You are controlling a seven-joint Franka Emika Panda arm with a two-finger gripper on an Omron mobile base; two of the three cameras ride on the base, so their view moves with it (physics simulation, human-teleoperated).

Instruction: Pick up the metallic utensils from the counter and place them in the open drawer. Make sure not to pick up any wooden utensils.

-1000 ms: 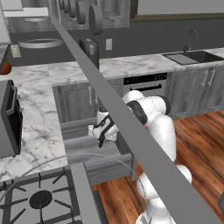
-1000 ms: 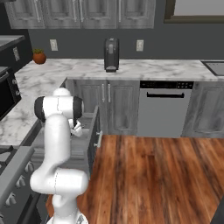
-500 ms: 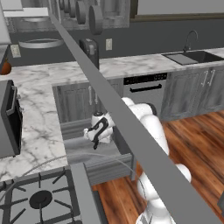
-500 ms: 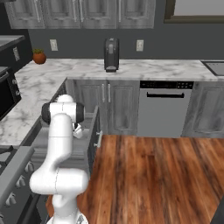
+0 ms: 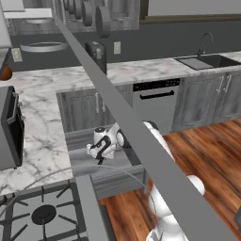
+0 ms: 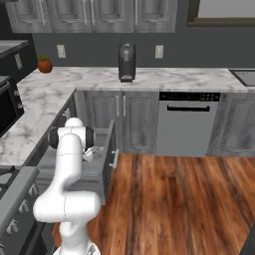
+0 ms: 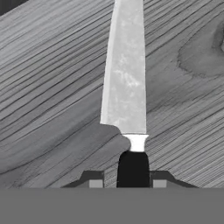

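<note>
The knife (image 7: pixel 124 83), with a silver blade and a black handle, lies flat on the grey wood-grain floor of the open drawer (image 5: pixel 81 165). My gripper (image 7: pixel 127 181) sits low over the handle, its two fingertips (image 7: pixel 97 179) standing on either side with a small gap to each, so it is open. In the left base view the gripper (image 5: pixel 97 151) is down inside the drawer. In the right base view the gripper (image 6: pixel 89 152) is behind the pulled-out drawer (image 6: pixel 108 155) front. The wooden utensils are out of view.
A marble worktop (image 5: pixel 42 122) runs along the wall with a coffee machine (image 6: pixel 127 62) on it, a sink (image 5: pixel 207 61) set into it and a dishwasher (image 6: pixel 187 124) below. A stove (image 5: pixel 42 214) lies near the base. A grey bar (image 5: pixel 132 136) crosses the left base view. Wood floor (image 6: pixel 184 199) spreads to the right.
The hand has sunk lower and a little left into the drawer. Its fingers have spread apart from the knife handle.
</note>
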